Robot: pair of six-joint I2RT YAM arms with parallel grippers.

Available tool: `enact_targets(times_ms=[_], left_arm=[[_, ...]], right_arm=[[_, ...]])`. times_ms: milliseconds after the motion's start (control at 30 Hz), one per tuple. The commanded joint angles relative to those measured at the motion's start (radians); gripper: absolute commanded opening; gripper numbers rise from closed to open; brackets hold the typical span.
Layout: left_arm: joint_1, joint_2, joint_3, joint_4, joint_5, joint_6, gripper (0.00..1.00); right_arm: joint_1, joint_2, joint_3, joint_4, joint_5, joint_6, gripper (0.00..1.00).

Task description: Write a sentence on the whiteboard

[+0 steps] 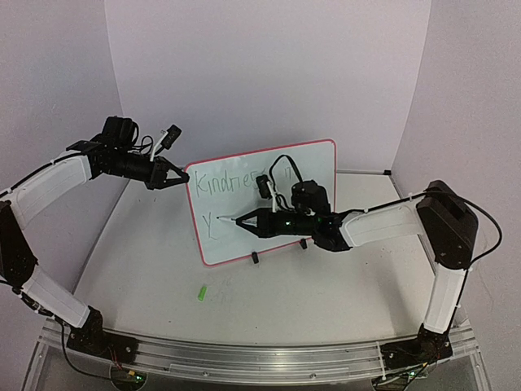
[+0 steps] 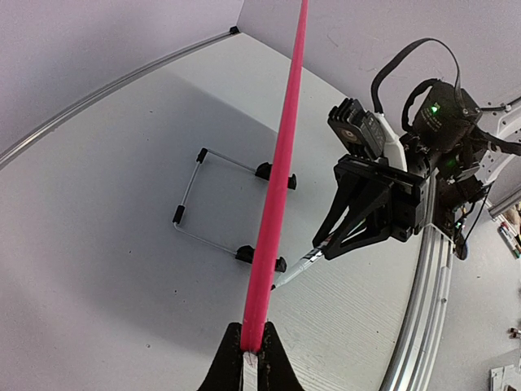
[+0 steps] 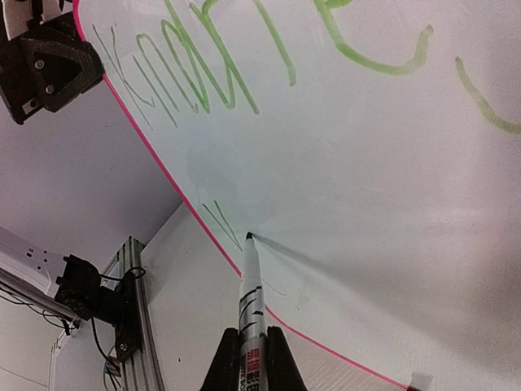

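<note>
- The whiteboard [image 1: 313,175] stood upright on its long edge at the middle of the tabletop [image 1: 326,301], face toward the near side. It was white with a thin pink-red rim and rounded corners.
- The sentence [image 1: 224,182] was in thin green handwriting. The upper line began "Kindne"; its remainder was partly hidden behind the right arm. The lower line showed only a "Y"-like stroke at the left.
- The left hand [image 1: 181,177] was closed on the whiteboard's upper left corner.
- The right hand [image 1: 248,220] was clamped on a marker [image 1: 236,219], whose tip met the board just right of the "Y".
- A small green item [image 1: 201,292] lay on the tabletop near the board's lower left corner, apart from it.
- Left wrist view only: the whiteboard [image 2: 281,171] seen edge-on as a pink line, a finger on either side of it, and behind it the wire stand [image 2: 191,183] with black clips [image 2: 262,171].
- Right wrist view only: the green strokes [image 3: 203,77] at close range, the marker [image 3: 248,293] barrel's printed label, and its dark tip on the white surface.
</note>
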Motion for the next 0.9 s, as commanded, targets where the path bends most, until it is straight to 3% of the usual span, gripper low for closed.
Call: enact_targets(times_ms=[0, 500, 867], left_arm=[[-0.008, -0.032, 0.001, 0.017, 0.018, 0.011, 0.0], [-0.01, -0.029, 0.002, 0.017, 0.021, 0.011, 0.0], [-0.01, -0.03, 0.001, 0.017, 0.021, 0.012, 0.0]], right_arm=[[-0.003, 0.034, 0.046, 0.029, -0.006, -0.001, 0.0], [-0.02, -0.027, -0.039, 0.014, 0.037, -0.011, 0.0], [-0.028, -0.043, 0.007, 0.002, 0.016, -0.026, 0.0]])
